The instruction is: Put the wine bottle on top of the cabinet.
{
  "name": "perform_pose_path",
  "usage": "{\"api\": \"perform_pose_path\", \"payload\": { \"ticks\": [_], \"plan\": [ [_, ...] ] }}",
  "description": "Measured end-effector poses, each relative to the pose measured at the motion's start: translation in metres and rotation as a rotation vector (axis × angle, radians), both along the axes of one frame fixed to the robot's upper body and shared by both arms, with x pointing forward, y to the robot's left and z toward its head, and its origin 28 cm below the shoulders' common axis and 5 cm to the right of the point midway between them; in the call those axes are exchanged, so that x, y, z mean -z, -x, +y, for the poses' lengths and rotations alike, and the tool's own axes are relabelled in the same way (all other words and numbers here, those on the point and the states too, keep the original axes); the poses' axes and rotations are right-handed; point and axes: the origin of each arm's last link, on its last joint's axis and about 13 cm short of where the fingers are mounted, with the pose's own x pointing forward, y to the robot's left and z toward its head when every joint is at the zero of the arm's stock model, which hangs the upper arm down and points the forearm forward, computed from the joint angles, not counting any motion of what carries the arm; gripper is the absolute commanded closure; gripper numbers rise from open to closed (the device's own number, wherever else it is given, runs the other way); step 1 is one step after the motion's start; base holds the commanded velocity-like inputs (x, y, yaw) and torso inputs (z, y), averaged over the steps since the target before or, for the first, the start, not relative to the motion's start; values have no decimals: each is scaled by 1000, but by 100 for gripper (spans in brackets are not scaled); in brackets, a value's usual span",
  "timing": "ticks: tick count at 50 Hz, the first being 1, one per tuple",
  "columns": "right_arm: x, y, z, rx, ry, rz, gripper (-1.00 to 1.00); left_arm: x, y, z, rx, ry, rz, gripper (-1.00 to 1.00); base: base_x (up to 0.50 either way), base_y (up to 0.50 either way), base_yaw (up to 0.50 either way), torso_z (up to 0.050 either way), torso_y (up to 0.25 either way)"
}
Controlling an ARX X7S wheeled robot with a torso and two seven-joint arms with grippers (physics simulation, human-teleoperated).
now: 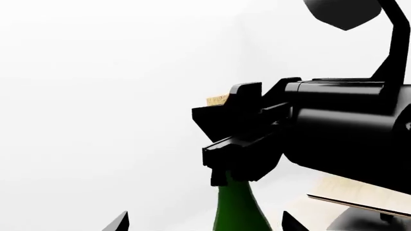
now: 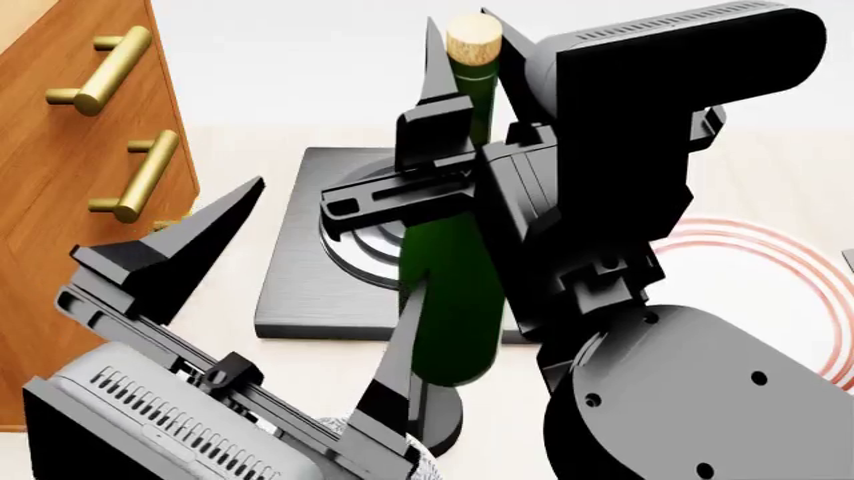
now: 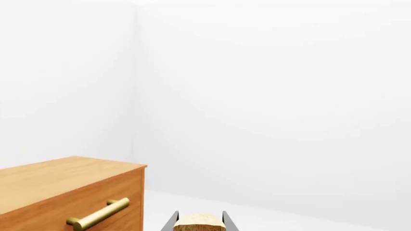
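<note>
I see a pale wooden table [image 2: 267,370] and white walls. My right gripper [image 2: 461,150] is clamped on the wine bottle [image 2: 454,300] neck at frame centre, beside the cabinet [image 2: 54,200]; my left gripper [image 2: 287,320] stands wide apart, empty.

I'm looking at a pale wood tabletop [image 2: 781,185]. A dark grey square slab [image 2: 300,280] with raised round rings lies flat on it, directly below and behind my right gripper [image 2: 463,60]. To that gripper's right, past the arm, a white plate [image 2: 774,270] with thin red rings sits on the same surface, well apart from the slab. Off to the gripper's left the cabinet [image 2: 67,200] stands with its brass-handled front just beside the slab's edge, though I can't tell whether its foot rests on the tabletop.
</note>
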Motion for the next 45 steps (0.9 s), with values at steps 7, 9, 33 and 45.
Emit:
{"api": "perform_pose_path", "payload": {
  "ticks": [7,9,33,45],
  "plan": [
    [-1,0,0,-2,-1,-2,100,5,-4,-2,51,44,43,-100,0,0,0,0,1],
    [-1,0,1,-3,-1,-3,100,6,-5,-2,65,55,55,-100,0,0,0,0,0],
    [2,1,2,-13,-11,0,100,26,-16,-15,121,66,132,-100,0,0,0,0,0],
    [3,2,1,-17,-17,0,100,30,-21,-23,118,29,135,-100,0,0,0,0,1]
  ]
}}
